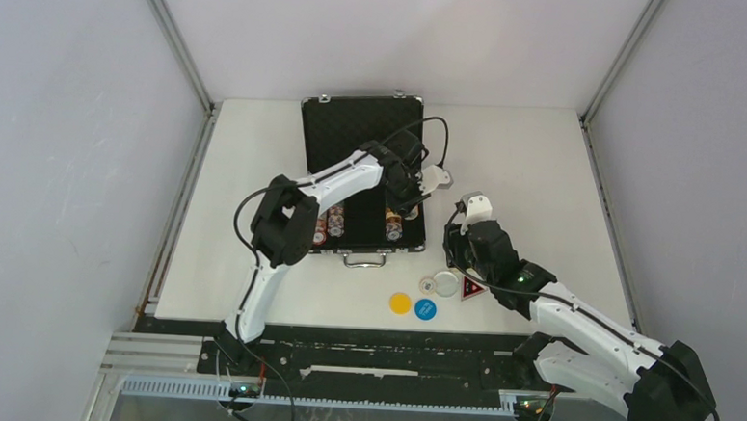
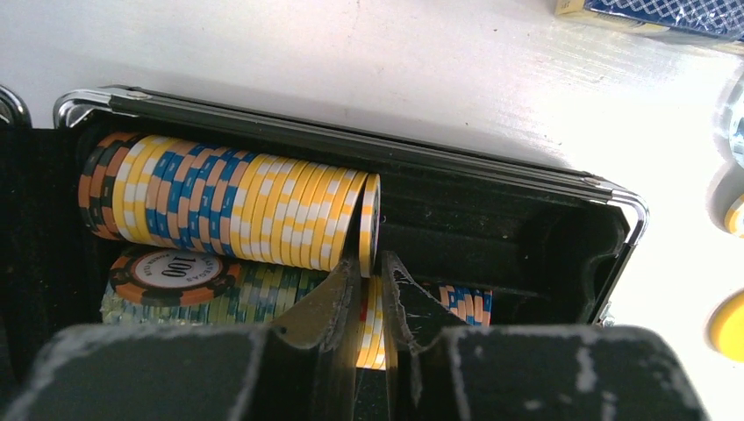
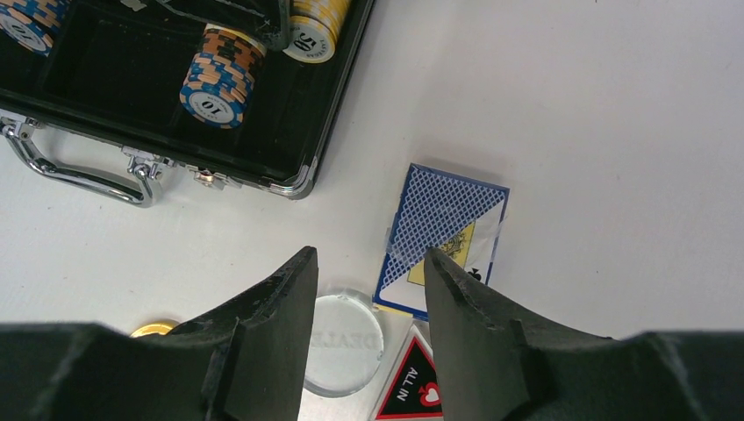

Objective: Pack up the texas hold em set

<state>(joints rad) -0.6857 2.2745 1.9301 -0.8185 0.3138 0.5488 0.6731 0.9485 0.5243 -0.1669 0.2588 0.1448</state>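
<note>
The left claw (image 2: 370,267), pinched on the end yellow chip (image 2: 370,219) of the row (image 2: 246,206) in the open briefcase (image 2: 491,171), may let it topple into the empty slot on release; the right claw (image 3: 368,285) hangs open by the card deck (image 3: 447,219).

the white desk (image 1: 565,172) carries the open black briefcase (image 1: 350,132), lid end at the middle of the far edge, handle facing the near edge. just off its near right corner lies the blue-backed card deck (image 3: 443,232). nearer the middle of the near edge lie a clear round button (image 1: 446,284) just beside a red-black triangle token (image 1: 471,290), then a yellow button (image 1: 400,303) and blue button (image 1: 425,309) side by side
</note>
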